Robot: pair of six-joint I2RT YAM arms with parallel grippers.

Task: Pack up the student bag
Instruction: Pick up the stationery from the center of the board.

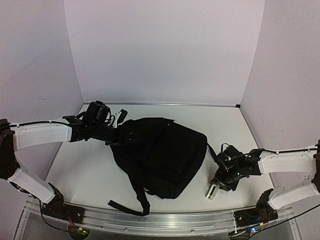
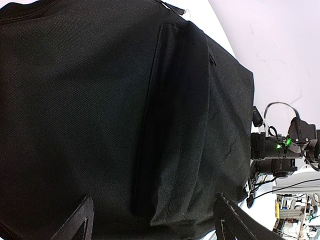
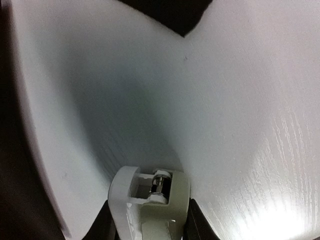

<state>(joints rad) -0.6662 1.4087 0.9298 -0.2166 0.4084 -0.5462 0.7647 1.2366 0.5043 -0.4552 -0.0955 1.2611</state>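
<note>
Nearest, we see a small white plastic object (image 3: 150,200) pinched in the right gripper's (image 1: 217,185) jaws; the left gripper's (image 2: 155,222) jaws gape wide over the large black fabric backpack (image 1: 160,155), centred on the surface (image 1: 85,170).

white arm shells (image 1: 42,136), black joints (image 1: 54,202), black cables (image 2: 281,103), black left tool (image 2: 155,200).

Student bag (image 1: 160,155): lies on the bench (image 1: 82,170), in the middle, between the two arms.
Strap (image 1: 131,205): trails from the bag's near side toward the bench's near edge.
Left end effector (image 1: 121,135): at the bag's far-left edge, fingers spread wide over the fabric.
Pocket (image 2: 175,125): on the bag, just ahead of the left end effector.
Right end effector (image 1: 216,187): right of the bag and apart from it, low over the bench.
Small item (image 1: 212,192): between the right end effector's fingers, both touching it, sticking out toward the near edge.
</note>
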